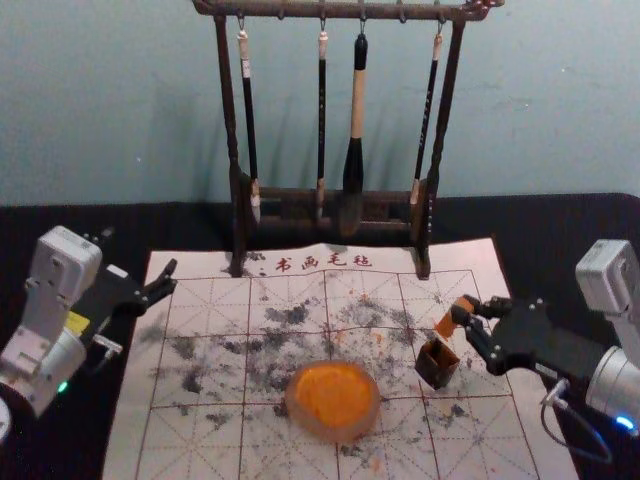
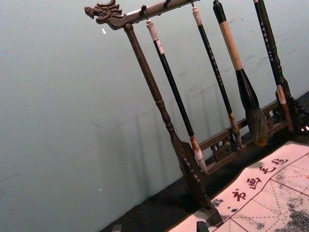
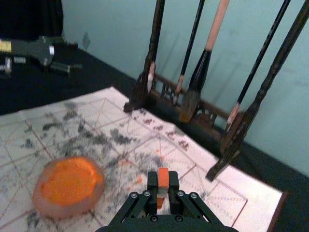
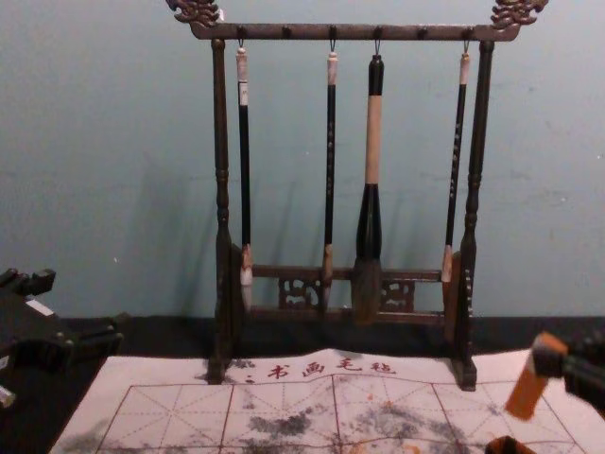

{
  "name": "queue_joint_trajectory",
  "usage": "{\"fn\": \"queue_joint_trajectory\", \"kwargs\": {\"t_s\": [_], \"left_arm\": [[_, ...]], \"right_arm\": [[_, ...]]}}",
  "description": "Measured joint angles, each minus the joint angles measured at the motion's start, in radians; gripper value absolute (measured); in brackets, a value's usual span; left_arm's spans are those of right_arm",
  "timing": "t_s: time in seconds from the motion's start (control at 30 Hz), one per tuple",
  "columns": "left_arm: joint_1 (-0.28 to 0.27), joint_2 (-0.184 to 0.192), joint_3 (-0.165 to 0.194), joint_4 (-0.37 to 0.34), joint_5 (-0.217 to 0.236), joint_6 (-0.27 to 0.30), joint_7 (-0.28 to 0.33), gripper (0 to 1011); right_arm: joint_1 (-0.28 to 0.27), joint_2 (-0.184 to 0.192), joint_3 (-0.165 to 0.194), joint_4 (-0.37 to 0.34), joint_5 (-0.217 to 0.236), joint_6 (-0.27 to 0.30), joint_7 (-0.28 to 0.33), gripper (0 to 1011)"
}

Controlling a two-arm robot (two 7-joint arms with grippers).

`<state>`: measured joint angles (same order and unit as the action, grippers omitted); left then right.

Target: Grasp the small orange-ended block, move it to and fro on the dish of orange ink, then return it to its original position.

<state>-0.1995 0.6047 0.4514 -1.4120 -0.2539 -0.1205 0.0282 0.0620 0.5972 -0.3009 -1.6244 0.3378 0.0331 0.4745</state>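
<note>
Left gripper (image 1: 171, 277): idle by the mat's (image 1: 130, 430) left edge, fingers spread, empty.
Ink dish (image 1: 335, 395): may skid if we press hard.
Open box (image 1: 437, 365): we could clip it, travelling low.
Block (image 1: 446, 324): tilted above the box; drag might twist it.
Right gripper (image 3: 163, 181): closed on the block; we risk slipping with so narrow a pinch.

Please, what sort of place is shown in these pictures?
Probably a desk for Chinese calligraphy or seal stamping: brushes hang from a rack, a mat bears printed characters and grid lines, and on it sits a dish of orange ink.
</note>
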Motion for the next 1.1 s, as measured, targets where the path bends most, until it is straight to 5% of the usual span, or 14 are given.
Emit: {"fn": "queue_joint_trajectory", "kwargs": {"t_s": [0.27,1.1], "left_arm": [[0.000,0.000,0.000,0.000,0.000,0.000,0.000,1001],[0.000,0.000,0.000,0.000,0.000,0.000,0.000,1001]], "right_arm": [[0.036,-0.015,-0.005,-0.027,0.015,0.033,0.006,105],[0.122,-0.020,-0.195,-0.069,-0.107,0.128,0.071,105]]}}
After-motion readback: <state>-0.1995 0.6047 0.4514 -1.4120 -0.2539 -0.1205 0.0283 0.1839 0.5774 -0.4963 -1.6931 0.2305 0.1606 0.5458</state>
